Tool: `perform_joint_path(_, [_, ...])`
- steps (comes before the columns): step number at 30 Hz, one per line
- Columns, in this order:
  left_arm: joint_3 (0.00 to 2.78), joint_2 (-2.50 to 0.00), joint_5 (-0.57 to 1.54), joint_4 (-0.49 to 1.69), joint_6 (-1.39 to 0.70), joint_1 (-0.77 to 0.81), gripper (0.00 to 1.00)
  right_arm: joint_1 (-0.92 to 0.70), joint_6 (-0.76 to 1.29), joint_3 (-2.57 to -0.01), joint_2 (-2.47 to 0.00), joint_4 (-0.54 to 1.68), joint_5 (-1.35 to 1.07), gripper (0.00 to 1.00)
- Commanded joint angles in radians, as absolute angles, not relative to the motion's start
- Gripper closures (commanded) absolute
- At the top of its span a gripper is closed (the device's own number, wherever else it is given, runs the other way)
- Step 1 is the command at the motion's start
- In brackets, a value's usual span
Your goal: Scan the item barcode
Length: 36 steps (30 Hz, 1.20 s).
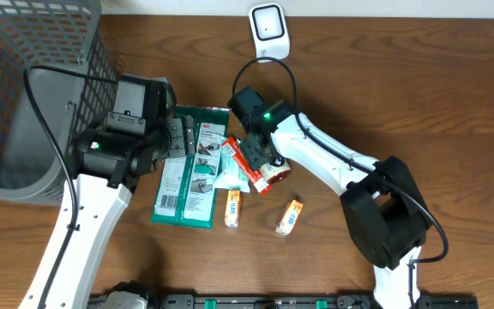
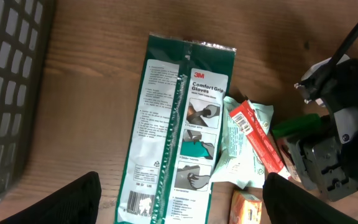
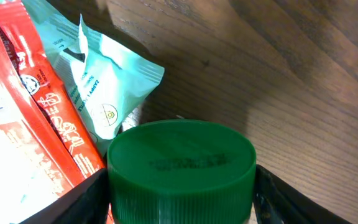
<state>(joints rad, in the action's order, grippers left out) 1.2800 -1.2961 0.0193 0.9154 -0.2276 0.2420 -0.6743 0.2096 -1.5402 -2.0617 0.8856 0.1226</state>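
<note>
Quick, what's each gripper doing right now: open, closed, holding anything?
Left gripper: open, empty, over the 3M Comfort Grip Gloves pack.
Right gripper: jaws straddle the green cap; whether it is gripped cannot be told.

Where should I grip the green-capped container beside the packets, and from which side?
Grip the green cap across its ribbed side wall, coming in from above. It is round and looks stiff, so the jaws can pinch opposite sides. The red packet and pale green sachet crowd one side, so keep clear of them.
</note>
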Motion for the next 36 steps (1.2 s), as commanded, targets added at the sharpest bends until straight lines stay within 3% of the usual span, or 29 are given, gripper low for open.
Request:
perform_joint_path(1, [1.293,-1.300,0.007,0.916,-0.214,0.237,0.16,-0.664,0.224,-1.572,-2.039,0.910,0.118,0.39])
perform_joint_path(12, [1.293,-1.300,0.007,0.916,-0.214,0.237,0.16,-0.585,0.226,-1.589,-1.805,0.939,0.090,0.46])
perform_joint_path(14, [1.293,-1.300,0.007,0.916,-0.214,0.237,0.16,-0.556,0.229,-1.589,-1.792,0.947,0.034,0.43])
perform_joint_path(16, [1.293,-1.300,0.007,0.916,-0.214,0.237,0.16,-0.530,0.255,-1.586,-1.796,0.963,-0.022,0.30])
perform_joint_path(20, [1.293,-1.300,0.007,0.916,-0.214,0.237,0.16,-0.511,0.412,-1.533,-1.837,0.961,-0.055,0.17])
perform_joint_path(36, [1.293,-1.300,0.007,0.916,-0.214,0.237,0.16,-0.619,0.440,-1.518,-2.065,0.859,0.003,0.18])
